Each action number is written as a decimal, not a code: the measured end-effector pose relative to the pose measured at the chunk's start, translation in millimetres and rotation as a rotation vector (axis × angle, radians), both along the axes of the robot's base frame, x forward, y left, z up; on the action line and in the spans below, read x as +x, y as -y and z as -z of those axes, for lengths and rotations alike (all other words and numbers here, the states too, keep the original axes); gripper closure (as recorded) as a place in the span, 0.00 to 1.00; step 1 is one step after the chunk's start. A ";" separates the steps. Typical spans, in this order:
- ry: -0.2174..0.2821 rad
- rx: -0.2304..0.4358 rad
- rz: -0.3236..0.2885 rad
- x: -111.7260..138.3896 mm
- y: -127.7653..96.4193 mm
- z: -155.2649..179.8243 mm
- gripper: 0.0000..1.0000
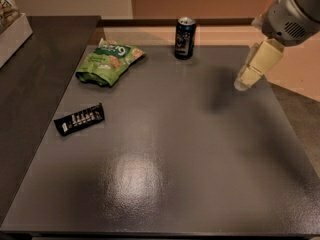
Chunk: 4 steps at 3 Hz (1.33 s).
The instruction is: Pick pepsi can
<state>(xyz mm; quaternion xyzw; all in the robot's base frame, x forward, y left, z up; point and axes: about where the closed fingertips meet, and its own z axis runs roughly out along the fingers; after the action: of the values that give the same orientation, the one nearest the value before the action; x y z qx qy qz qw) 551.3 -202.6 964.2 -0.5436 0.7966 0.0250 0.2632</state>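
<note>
The pepsi can [184, 38] stands upright at the far edge of the dark table [170, 149], a little right of centre, dark navy with a silver top rim. My gripper [248, 76] hangs from the grey arm at the upper right, above the table's right side. It is to the right of the can and a little nearer to me, well apart from it and holding nothing that I can see.
A green snack bag [108, 60] lies at the far left of the table. A flat black wrapper bar [79, 119] lies near the left edge. A second dark counter [30, 74] adjoins on the left, with a pale box [11, 24] on it.
</note>
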 end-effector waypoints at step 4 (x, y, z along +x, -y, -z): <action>0.036 0.239 0.106 153.1 -50.3 18.8 0.00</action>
<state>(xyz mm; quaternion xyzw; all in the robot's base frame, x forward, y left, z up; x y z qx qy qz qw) 704.5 -152.3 945.4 -0.4658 0.8108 0.0959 0.3412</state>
